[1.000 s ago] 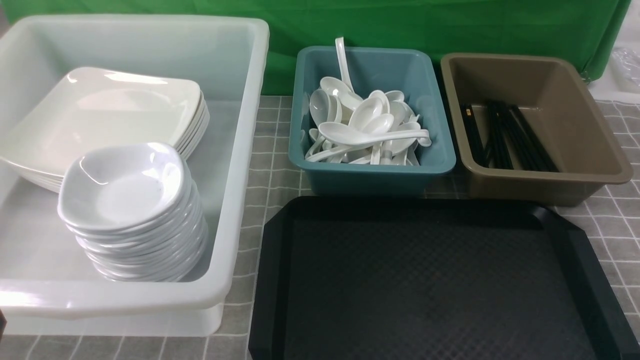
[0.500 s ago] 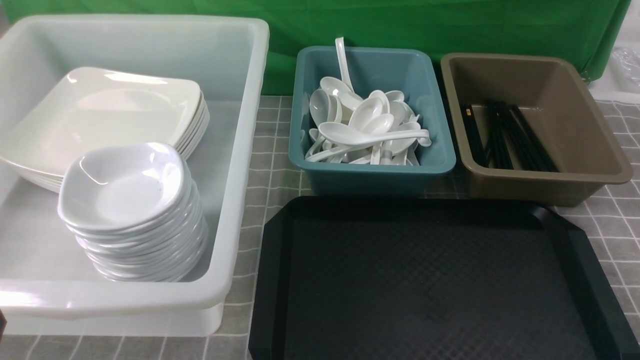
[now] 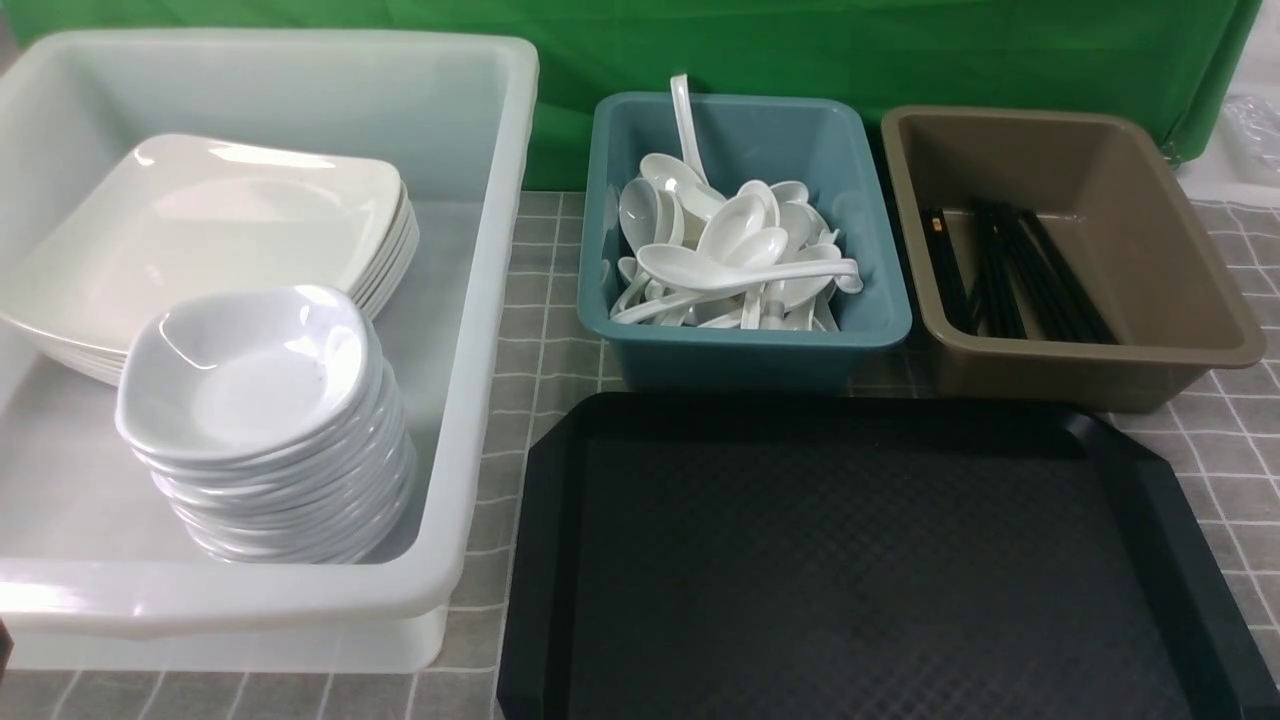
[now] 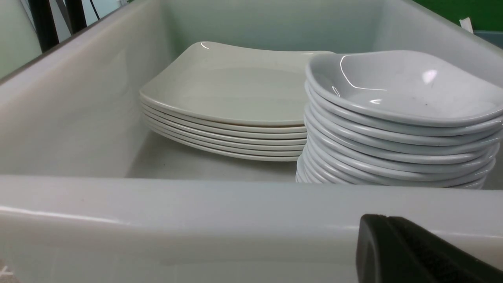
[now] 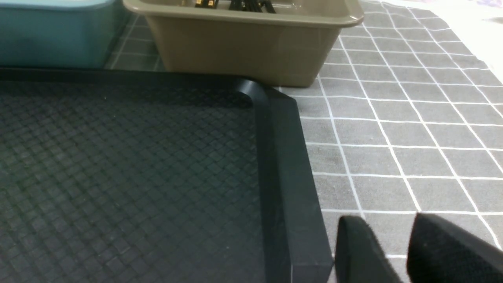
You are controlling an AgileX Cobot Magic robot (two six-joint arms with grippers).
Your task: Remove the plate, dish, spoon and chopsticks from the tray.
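"Where are the plates from your claws?"

"The large square plates (image 3: 220, 220) are stacked in the white bin (image 3: 490, 330), ahead of my left claw (image 4: 387, 220). The small dishes (image 3: 240, 380) are piled beside them, nearer me and farther right from that claw. Both top faces are turned up. I can't tell which plate or dish is the task's own."

"And that left claw?"

"Pressed together, near the bin's near wall. I can't tell if it touches."

"The spoons?"

"The spoons (image 3: 740, 240) lie jumbled in the teal tub (image 3: 740, 360), well to the right of my left claw and farther off. One handle sticks up past the far rim. From my right claw (image 5: 389, 220), that tub is ahead and to the left."

"Chopsticks?"

"The black chopsticks (image 3: 1030, 270) lie in the brown tub (image 3: 1090, 370), beside the teal one, ahead of my right claw and a little left. A few ends show gold."

"What about the tray?"

"The black tray (image 3: 850, 560) lies flat just left of my right claw, in front of both tubs, its textured floor in view. My right claw is spread, its two fingers apart, with gray checked cloth (image 5: 393, 157) showing between them. Well ahead of both claws hangs a green curtain (image 3: 560, 150)."
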